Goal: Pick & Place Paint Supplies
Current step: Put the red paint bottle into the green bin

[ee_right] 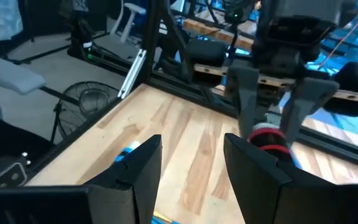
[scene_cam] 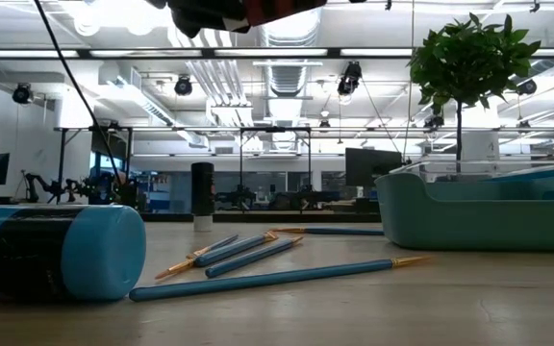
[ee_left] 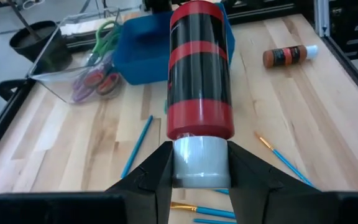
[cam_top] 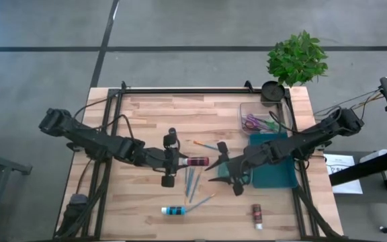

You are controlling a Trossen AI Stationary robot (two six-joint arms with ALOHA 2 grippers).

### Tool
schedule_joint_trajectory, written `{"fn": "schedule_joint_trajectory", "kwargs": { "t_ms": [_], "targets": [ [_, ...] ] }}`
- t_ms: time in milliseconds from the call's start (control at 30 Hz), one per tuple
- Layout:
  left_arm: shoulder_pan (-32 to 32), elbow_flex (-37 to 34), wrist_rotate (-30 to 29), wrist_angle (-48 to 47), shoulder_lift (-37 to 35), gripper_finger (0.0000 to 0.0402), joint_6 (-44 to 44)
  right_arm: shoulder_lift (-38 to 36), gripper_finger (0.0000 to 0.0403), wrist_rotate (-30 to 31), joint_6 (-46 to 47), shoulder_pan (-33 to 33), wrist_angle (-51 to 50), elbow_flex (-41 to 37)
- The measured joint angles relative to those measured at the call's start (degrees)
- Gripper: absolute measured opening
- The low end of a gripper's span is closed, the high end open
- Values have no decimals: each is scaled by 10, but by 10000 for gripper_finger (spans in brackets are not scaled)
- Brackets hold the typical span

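A red-and-black paint tube (ee_left: 200, 68) is clamped at its white cap by the left gripper (cam_top: 175, 161), raised above the blue paintbrushes (cam_top: 192, 181) beside the teal tray (cam_top: 272, 161). The right gripper (cam_top: 228, 170), fingers apart and empty, is held in the air just off the tube's free end.

Left gripper (cam_top: 187, 161) jaws clamped; right gripper (cam_top: 219, 163) jaws apart, facing it.

Potted plant (cam_top: 297, 58), clear bin (cam_top: 248, 108) holding scissors (cam_top: 253, 122), table (cam_top: 153, 114).
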Motion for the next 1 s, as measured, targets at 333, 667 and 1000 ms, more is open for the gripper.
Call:
{"fn": "schedule_joint_trajectory", "kwargs": {
  "t_ms": [333,667,1000],
  "targets": [
    [0,0,24,8,1,120,-3,3,171,5,-4,-1,9,0],
    [-1,-8,35,18,1,120,-3,1,171,13,-9,-1,10,0],
    [-3,-8,44,29,2,120,-4,1,171,96,-90,13,7,5]
  ]
}}
